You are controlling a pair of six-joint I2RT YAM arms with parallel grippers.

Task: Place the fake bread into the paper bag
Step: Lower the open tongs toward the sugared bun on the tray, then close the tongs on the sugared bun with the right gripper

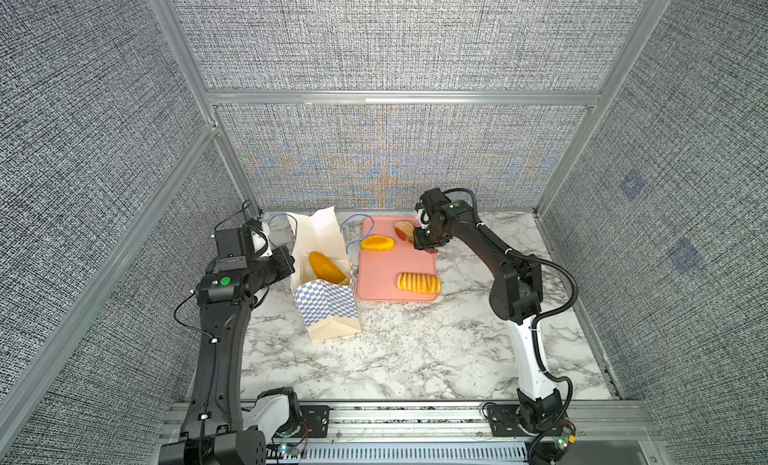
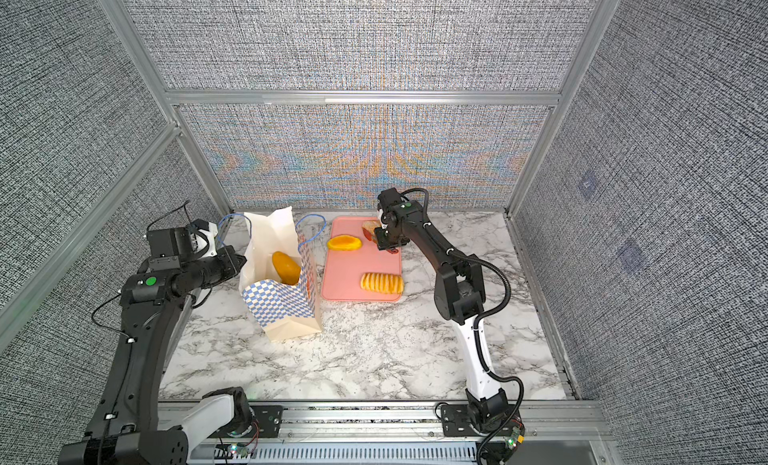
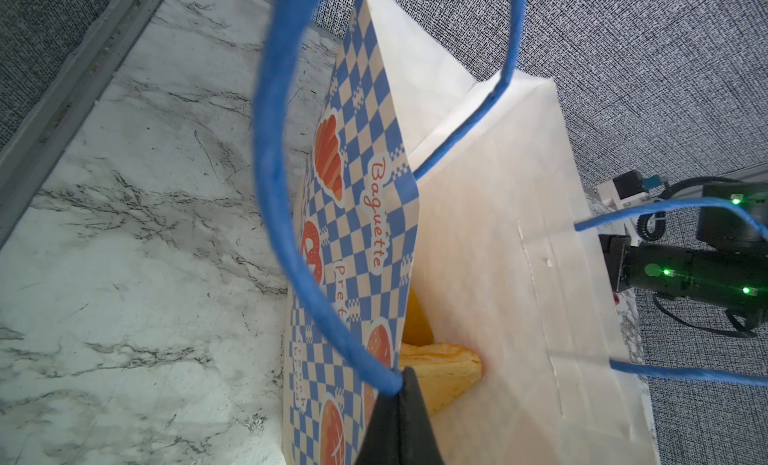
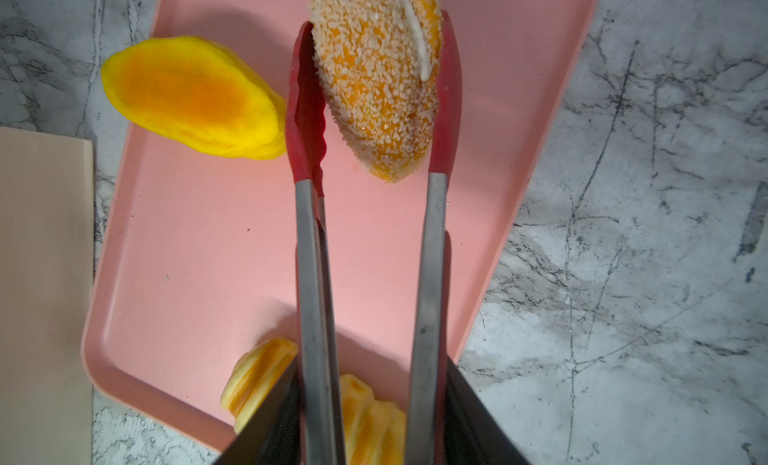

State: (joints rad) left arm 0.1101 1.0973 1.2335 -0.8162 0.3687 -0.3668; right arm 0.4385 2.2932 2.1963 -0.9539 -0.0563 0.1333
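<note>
Clerk: Item one, nearest the lens: right gripper, closed on the steel arms of the red tongs. State of the tongs?

Checker: Squeezed in, with the red tips clamped on either flank of the crumbed roll. Whether the roll is clear of the pink tray, I cannot tell.

Clerk: Roll's location and lie?

Checker: Far end of the tray. Long axis in line with the tong arms, tapered end towards the gripper. It is gripped across its narrow width, presumably because that is what the tips can span.

Clerk: Next entries?

Checker: Item two: a smooth oval piece, same far end, bag side, just beside the roll. Item three: a ridged roll, near end of the tray, lying crosswise.

Clerk: Off the tray?

Checker: Item four: the paper bag, upright just beside the tray's long edge, with a long loaf leaning inside. The left gripper is pinched shut on its rim at the blue cord handle, likely to steady the bag and hold its mouth open
</note>
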